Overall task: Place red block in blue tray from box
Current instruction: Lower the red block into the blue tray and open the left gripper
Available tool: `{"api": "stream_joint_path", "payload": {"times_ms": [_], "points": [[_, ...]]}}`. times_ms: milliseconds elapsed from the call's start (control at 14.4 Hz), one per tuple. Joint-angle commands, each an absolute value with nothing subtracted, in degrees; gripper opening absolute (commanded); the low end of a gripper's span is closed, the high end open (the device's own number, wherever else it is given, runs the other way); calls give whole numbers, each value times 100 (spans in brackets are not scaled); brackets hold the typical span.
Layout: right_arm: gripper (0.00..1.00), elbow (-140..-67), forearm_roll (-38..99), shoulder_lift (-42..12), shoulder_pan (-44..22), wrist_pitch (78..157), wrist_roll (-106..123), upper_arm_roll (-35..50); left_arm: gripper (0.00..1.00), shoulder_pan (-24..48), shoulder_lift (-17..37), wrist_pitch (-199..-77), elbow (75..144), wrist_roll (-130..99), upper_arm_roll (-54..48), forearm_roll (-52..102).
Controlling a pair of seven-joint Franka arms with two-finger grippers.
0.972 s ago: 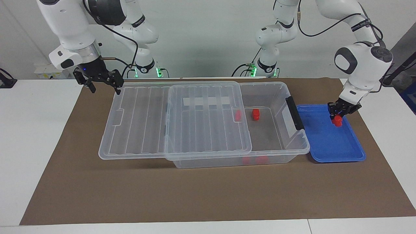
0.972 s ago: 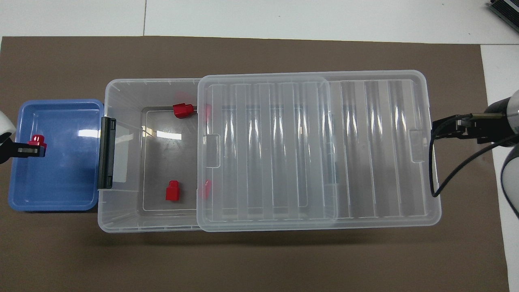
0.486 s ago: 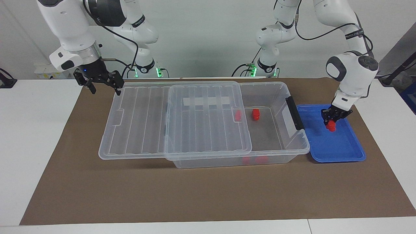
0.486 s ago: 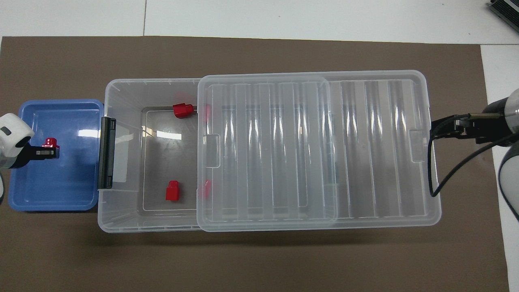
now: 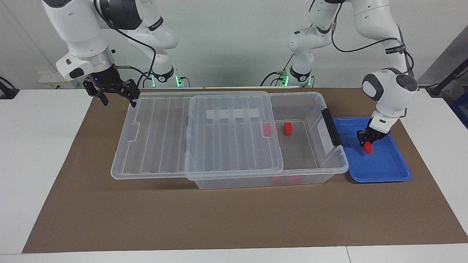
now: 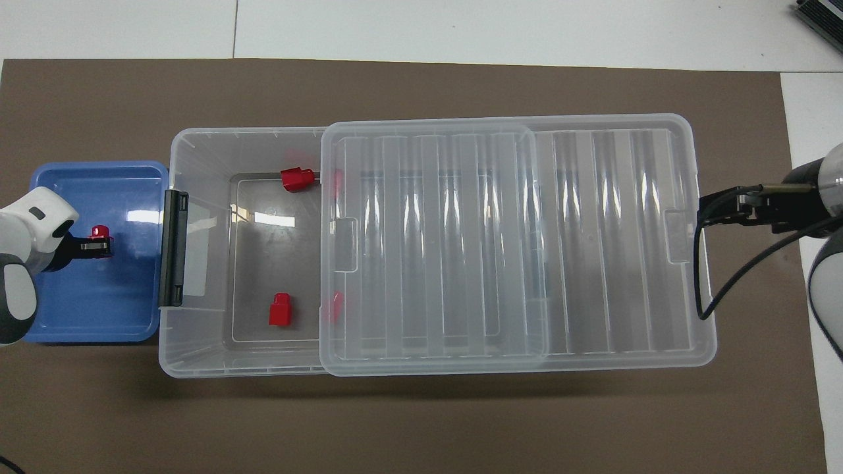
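Left arm: I see it reach down from its base, wrist bent steeply.
Left hand (image 5: 368, 143): low over the blue tray (image 5: 387, 170), fingers clamped on a red block (image 5: 368, 147).
Right arm: waiting, elbow high.
Right hand (image 5: 117, 95): fingers spread wide, gripping nothing, beside the lid (image 5: 153, 138) corner.

White counter (image 5: 44, 153), brown paper mat (image 5: 234, 215) covering most of its middle and reaching close to its edges, pale wall (image 5: 234, 40) along the robots' edge, black cables (image 5: 270, 77) near the arm bases
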State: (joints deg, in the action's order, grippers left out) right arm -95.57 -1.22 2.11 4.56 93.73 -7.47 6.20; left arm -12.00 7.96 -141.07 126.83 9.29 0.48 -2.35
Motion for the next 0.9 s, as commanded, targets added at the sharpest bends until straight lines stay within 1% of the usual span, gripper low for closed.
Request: {"api": "stream_joint_path", "payload": {"times_ms": [0,139,486,556,625,694,764,833], "points": [[100,-9615,-53,237,466,9422,-668,633,0,-1169,799,-14387,12841,888,62,-149],[100,-9615,-53,237,475,9422,-668,633,0,-1169,896,-14615,12920,896,62,-149],[99,-9624,-53,237,475,9431,-668,633,0,-1160,923,-14634,12920,914,62,-149],[95,-9624,-53,237,492,9465,-659,633,7,-1160,923,-14634,12920,914,62,-149],[93,-9633,-53,237,492,9492,-659,633,31,-1160,923,-14625,12920,931,62,-149],[73,-9633,-53,229,518,9501,-633,633,80,-1160,923,-14625,12911,949,62,-158],[52,-9633,-53,220,536,9518,-624,633,100,-1151,932,-14608,12902,975,53,-158],[46,-9633,-53,141,580,9597,-598,624,100,-1151,932,-14590,12894,984,53,-158]]}}
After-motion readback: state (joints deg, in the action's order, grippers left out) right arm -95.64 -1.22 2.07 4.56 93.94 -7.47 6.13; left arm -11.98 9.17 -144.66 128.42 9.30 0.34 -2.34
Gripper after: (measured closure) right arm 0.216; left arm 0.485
